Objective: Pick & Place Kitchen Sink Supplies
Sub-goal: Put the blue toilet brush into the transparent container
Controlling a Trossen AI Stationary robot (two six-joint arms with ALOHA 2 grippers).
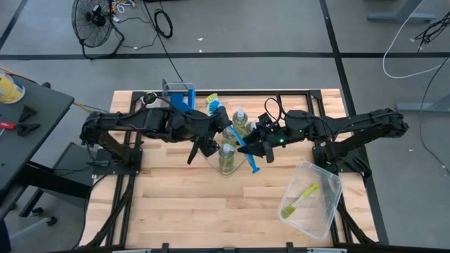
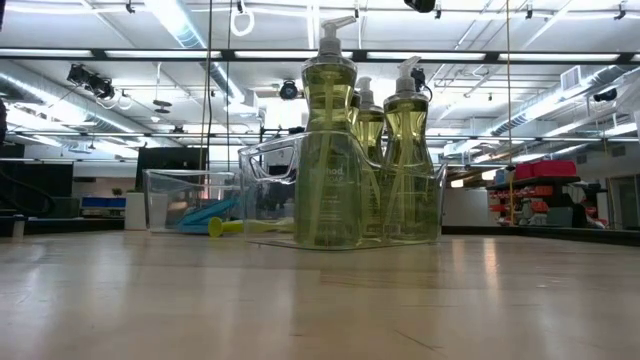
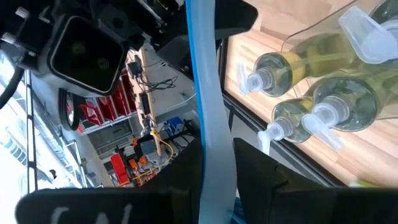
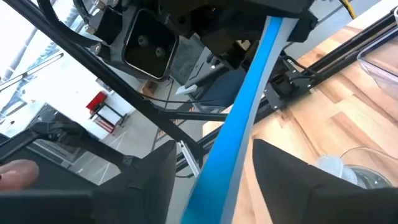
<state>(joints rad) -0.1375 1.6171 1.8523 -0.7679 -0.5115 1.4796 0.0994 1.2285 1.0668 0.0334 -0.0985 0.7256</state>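
The blue dish brush (image 1: 239, 140) hangs in the air over the table's middle, its bristle head (image 1: 214, 107) toward the far edge and its handle end (image 1: 253, 169) toward the near edge. My left gripper (image 1: 219, 130) is shut on its handle and my right gripper is closing on it. Below them, several clear bottles of yellow-green liquid (image 1: 228, 151) stand upright in a clear bin (image 2: 270, 190). A yellow-green brush (image 1: 299, 200) lies in the clear bin at the near right. A blue holder stands at the far edge. My left gripper (image 3: 217, 171) pinches the blue brush's handle (image 3: 214, 143) between its two fingers, on the stretch nearer the head. It comes from the table's left, fingers across the handle. The brush is lifted clear. My right gripper (image 4: 217, 171) has the blue handle (image 4: 239, 137) between its two fingers, on the stretch nearer the free end. It comes from the table's right, across the handle. The brush is clear of the table, above the bottles.
The clear bin (image 1: 313, 200) at the near right sits slanted by the table's edge. A clear bin (image 2: 195, 205) behind the bottles in the low view holds blue and yellow things. Bare wood (image 1: 183, 204) spreads across the near half of the table.
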